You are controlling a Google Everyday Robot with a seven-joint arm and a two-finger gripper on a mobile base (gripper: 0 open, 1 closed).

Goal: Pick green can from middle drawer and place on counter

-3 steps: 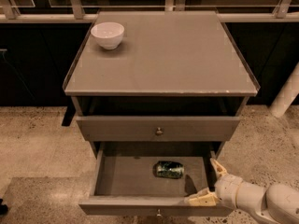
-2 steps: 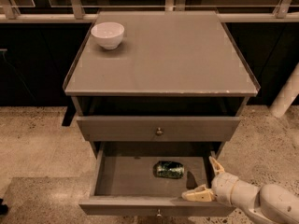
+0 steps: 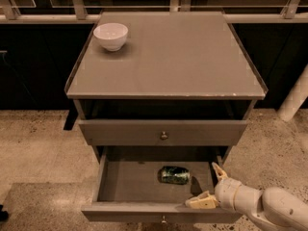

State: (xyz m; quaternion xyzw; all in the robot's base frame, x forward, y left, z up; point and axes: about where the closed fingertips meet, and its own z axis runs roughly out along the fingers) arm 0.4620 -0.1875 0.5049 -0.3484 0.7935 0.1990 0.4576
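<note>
Spread gripper over open middle drawer, right of green can; white bowl on counter

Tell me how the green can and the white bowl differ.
Colour: the green can is dark, shiny green; the white bowl is plain white.
Pose: the can lies on its side; the bowl stands upright.
Place: the can is in the open middle drawer; the bowl sits on the counter, back left.
Shared: nothing grips either. The claw is open at the drawer's front right corner, apart from the can.
</note>
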